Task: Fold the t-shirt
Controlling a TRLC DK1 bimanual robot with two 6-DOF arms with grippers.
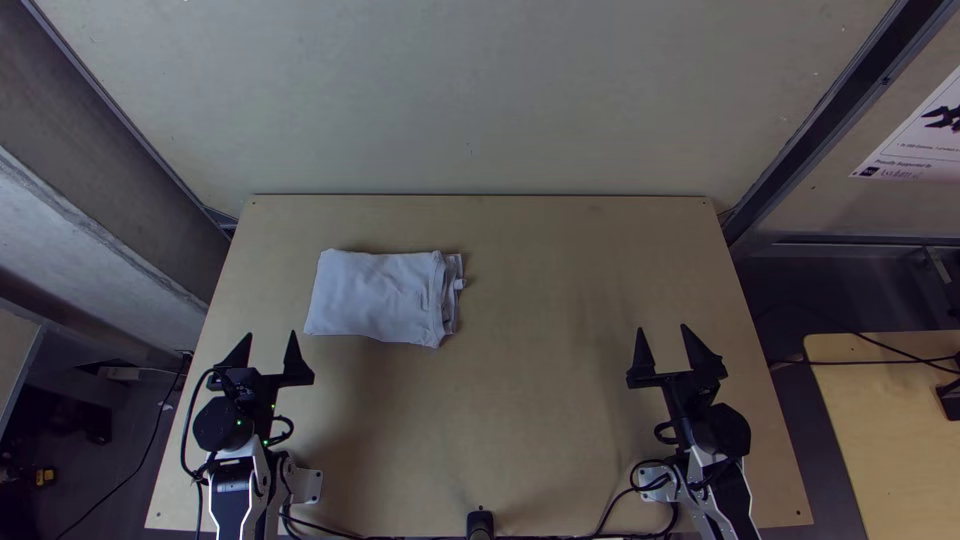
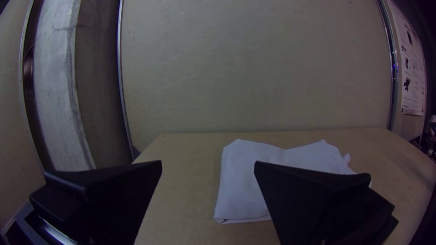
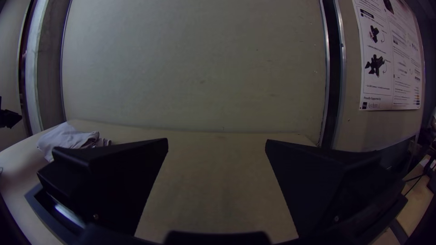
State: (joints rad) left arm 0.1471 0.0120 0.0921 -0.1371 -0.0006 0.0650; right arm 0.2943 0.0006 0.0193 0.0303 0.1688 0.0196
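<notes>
1. Top view: t-shirt point(image 1: 375, 293) lies on the L half of the worktop point(image 1: 550, 300), toward the far side, folded into a compact, flat rectangle. Main folds look done, approx. all the way there. Edge facing the middle is untidy: stacked layers don't quite line up & a small bit pokes out. L hand point(image 1: 271, 334) wide open, empty, near the t-shirt but not touching; R hand point(image 1: 662, 328) also wide open, empty, well apart from it.
2. L wrist view: t-shirt is flat w/ a fairly straight folded side & neat corner; top layer a bit wavy. L hand spread, nothing held. No big fold left to make, I'd say.
3. R wrist view: t-shirt's layered end looks rumpled; R hand spread, nothing in it. Left to do: prob. nothing, or max. a quick tidy of that end.
</notes>
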